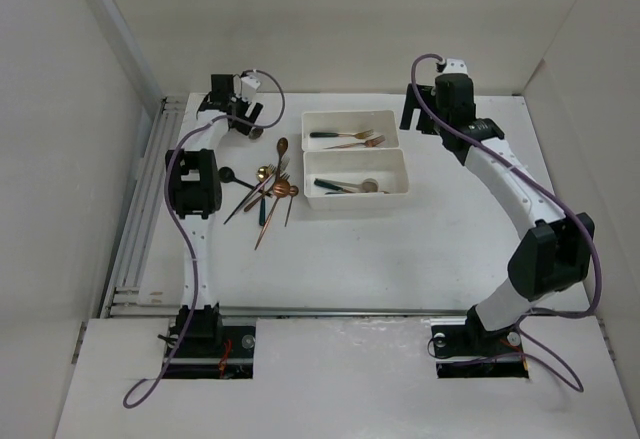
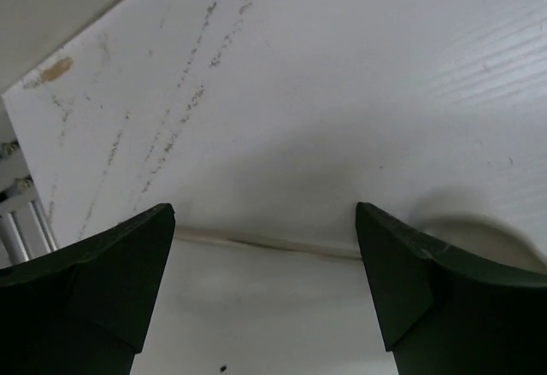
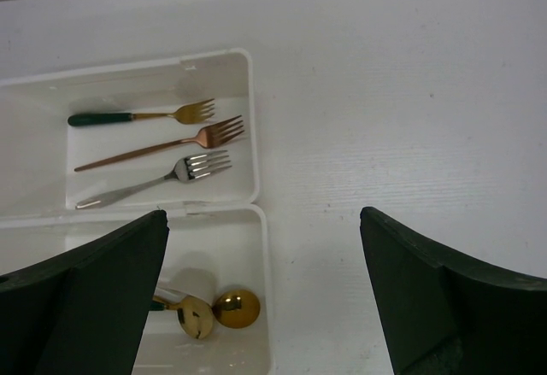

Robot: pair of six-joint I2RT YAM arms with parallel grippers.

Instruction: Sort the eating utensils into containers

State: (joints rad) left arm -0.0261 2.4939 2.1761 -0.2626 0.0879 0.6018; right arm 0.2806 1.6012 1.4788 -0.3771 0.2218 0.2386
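Loose utensils (image 1: pixel 265 191), copper, gold and dark-handled, are lying crossed in a pile on the table (image 1: pixel 400 259), on the near side of the left fingers (image 2: pixel 94 281) and well to the left of the right fingers (image 3: pixel 94 294). Three more are lying side by side in the far bin (image 3: pixel 249 119), ahead and to the left of the right fingers: a green-handled fork (image 3: pixel 141 116), a copper fork (image 3: pixel 162 146) and a silver fork (image 3: pixel 154 183). Two gold spoons (image 3: pixel 214 311) are resting in the near bin (image 3: pixel 265 255), just inside the left-hand finger, which is hiding their handles. The right fingers are standing wide open over bare table beside the bins' right ends, gripping nothing. The left fingers are also spread wide and gripping nothing, facing the scuffed table top.
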